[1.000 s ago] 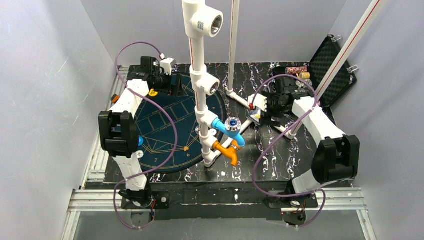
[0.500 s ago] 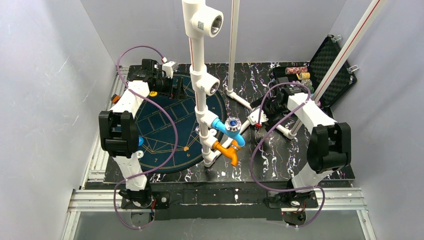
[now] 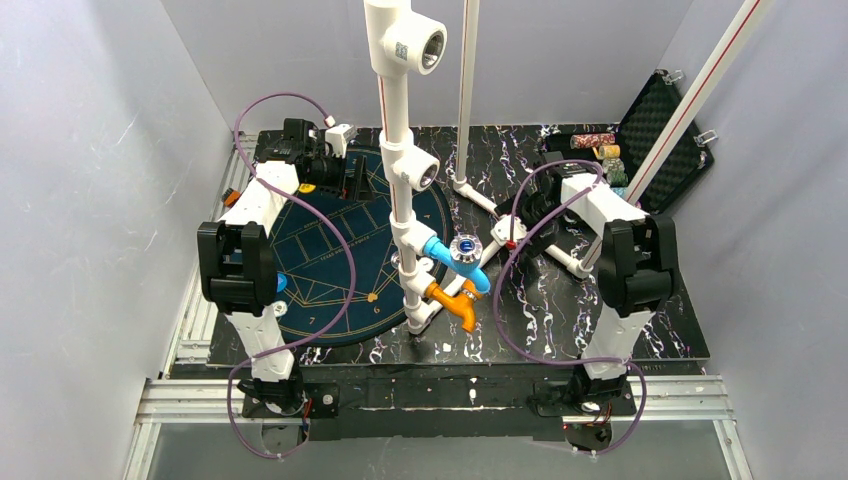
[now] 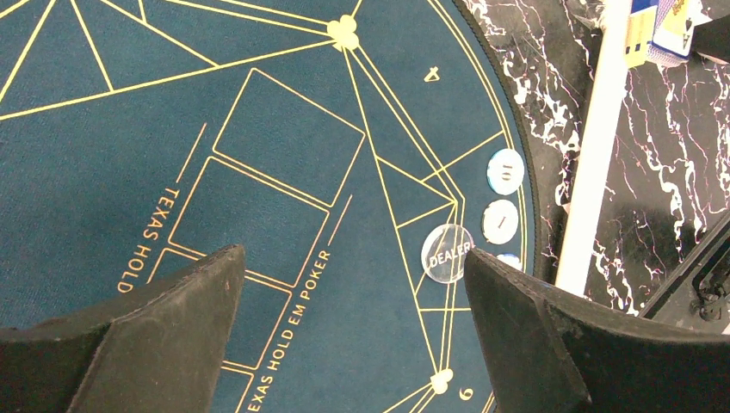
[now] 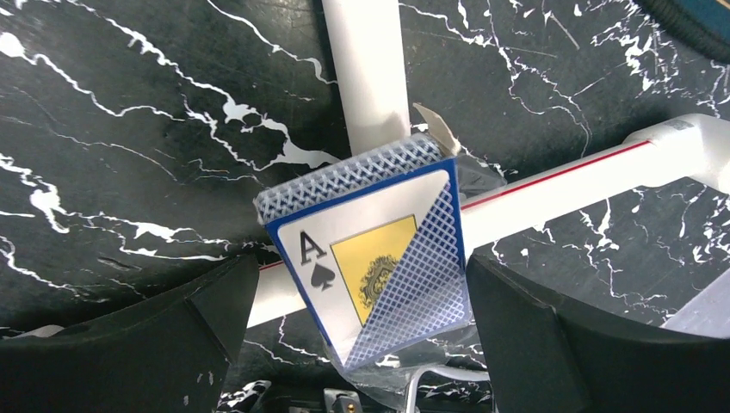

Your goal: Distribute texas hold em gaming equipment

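Poker deal under way: the right end effector (image 5: pixel 361 262) clamps a film-wrapped deck of playing cards (image 5: pixel 379 232) between its two fingers. The jaws are spread to the width of the pack, and the ace of spades faces the wrist camera. The pack hangs above crossing white pipes (image 5: pixel 366 77) on the black marbled bench (image 5: pixel 129 129).

Across the bench, the left end effector (image 4: pixel 351 258) hovers wide open, holding nothing, above the blue Texas Hold'em felt mat (image 4: pixel 129 129). A clear DEALER button (image 4: pixel 448 252) lies on the mat close to the tip of one finger. Three pale chips (image 4: pixel 505 170) sit in a line just beyond it along the mat's rim.

More chip stacks (image 3: pixel 597 141) rest beside the open black case (image 3: pixel 675 120) at the far right corner, apart from both arms.
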